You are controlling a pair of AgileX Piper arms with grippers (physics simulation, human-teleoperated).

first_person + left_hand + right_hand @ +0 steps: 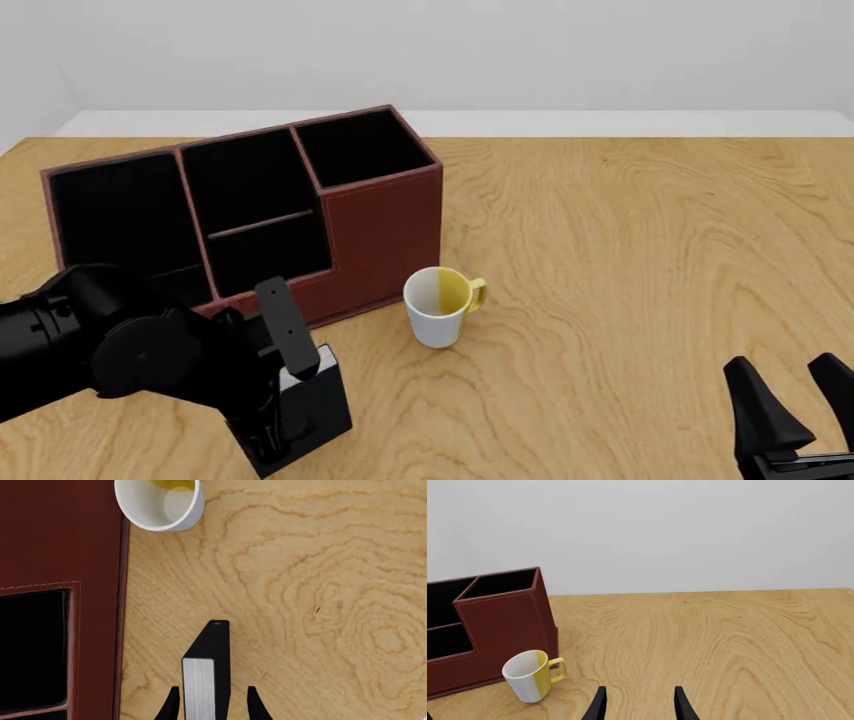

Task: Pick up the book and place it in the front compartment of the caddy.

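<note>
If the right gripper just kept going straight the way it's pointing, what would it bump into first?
Probably nothing soon. The right gripper points across bare table, with its fingers open. The mug and the caddy sit off to its left side, out of that line, though depth is hard to judge.

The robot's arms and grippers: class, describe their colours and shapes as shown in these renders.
Both grippers are black. The left gripper sits on a bulky, rounded black arm with disc-shaped joints. The right gripper has two slim, tapering, blade-like fingers. No cables or markings are visible.
</note>
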